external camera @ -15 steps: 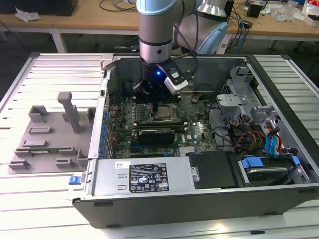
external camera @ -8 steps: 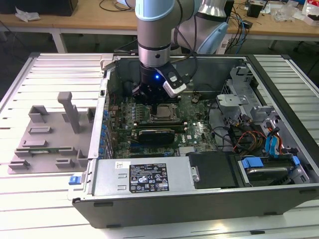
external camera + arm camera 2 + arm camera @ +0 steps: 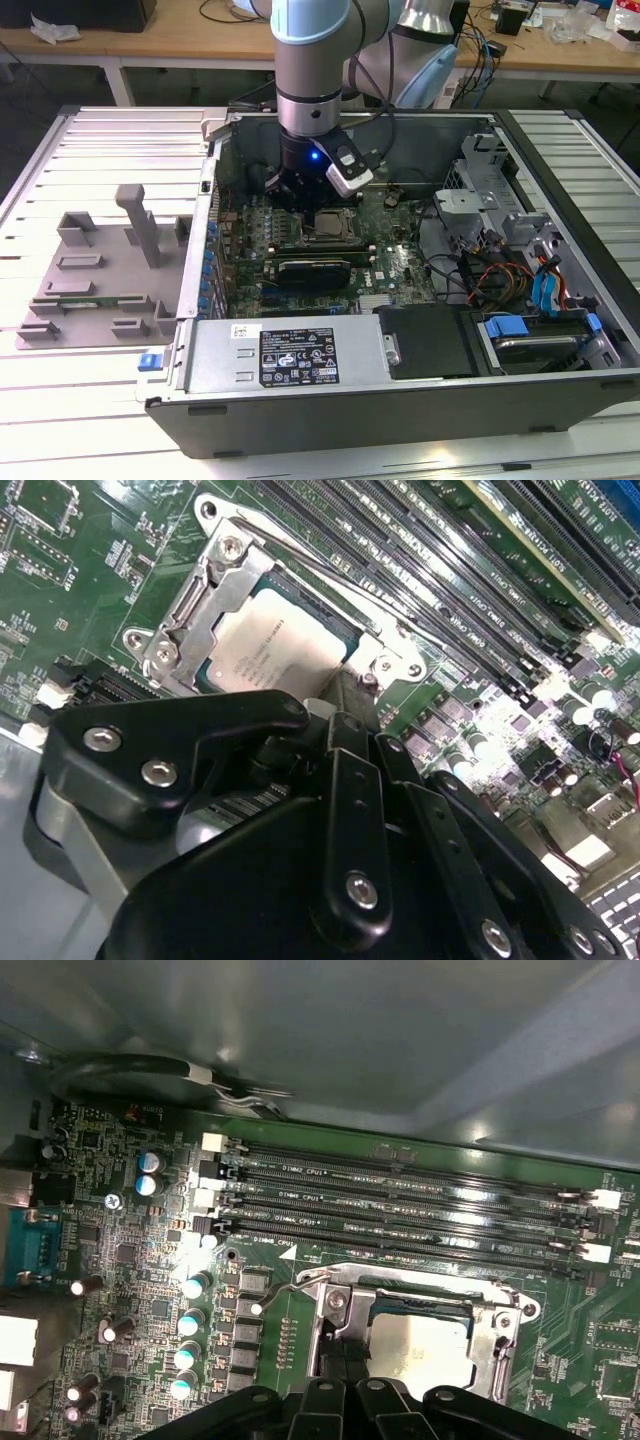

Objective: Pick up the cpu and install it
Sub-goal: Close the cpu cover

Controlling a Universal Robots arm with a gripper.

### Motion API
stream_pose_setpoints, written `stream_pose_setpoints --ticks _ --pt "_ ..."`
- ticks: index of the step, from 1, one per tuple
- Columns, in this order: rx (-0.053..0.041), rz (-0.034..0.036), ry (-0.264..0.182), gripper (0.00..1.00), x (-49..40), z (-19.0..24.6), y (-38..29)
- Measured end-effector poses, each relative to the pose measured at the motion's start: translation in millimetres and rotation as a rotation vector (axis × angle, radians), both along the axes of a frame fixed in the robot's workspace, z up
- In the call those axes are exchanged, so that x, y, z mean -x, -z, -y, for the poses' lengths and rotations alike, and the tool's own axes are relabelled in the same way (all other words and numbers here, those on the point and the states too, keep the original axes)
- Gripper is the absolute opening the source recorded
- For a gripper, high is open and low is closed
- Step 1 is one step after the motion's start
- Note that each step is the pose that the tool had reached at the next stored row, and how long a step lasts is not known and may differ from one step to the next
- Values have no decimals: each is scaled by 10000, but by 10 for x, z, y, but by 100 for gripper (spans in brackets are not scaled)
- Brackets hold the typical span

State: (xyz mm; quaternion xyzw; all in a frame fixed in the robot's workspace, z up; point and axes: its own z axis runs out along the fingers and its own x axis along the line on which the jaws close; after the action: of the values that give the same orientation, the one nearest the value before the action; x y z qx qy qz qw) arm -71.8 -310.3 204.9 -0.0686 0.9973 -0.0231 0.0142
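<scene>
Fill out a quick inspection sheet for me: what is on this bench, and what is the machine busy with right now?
Surface: white slatted table bearing an open computer case.
Job's things: cpu lies flat inside the metal socket frame on the green board.
Clutter: grey tray on the table, at the exterior view's left of the case.
Pincer: the pincer is low over the board, right at the cpu's edge.
Cables: red, orange and black wires inside the case, at the exterior view's right.
Surroundings: wooden benches behind the table.
</scene>
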Motion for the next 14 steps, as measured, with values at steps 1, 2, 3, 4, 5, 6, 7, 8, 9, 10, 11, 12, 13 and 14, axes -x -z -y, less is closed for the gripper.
stream_pose_setpoints --ticks 1,2,3,4,5,6,7,8,9,10,11,12,13,14 --pt "13 -9 0 11 2 2 -28" --pt "13 -8 0 11 1 2 -45" --pt "13 -8 0 11 2 2 -59" --pt "7 1 -1 11 1 2 -60" --pt "-44 65 -2 11 1 4 -57" --pt "-95 135 0 11 4 11 -51" --pt "-136 188 1 11 12 33 -43" --pt "-162 235 0 11 27 53 -34" --pt "-173 271 0 11 42 64 -23" --pt "-206 323 0 11 56 68 -6" --pt "-247 353 0 11 68 69 3" --pt "-257 372 0 11 78 72 10" --pt "-257 380 -1 11 83 74 14" --pt "-255 397 -1 11 97 81 26"
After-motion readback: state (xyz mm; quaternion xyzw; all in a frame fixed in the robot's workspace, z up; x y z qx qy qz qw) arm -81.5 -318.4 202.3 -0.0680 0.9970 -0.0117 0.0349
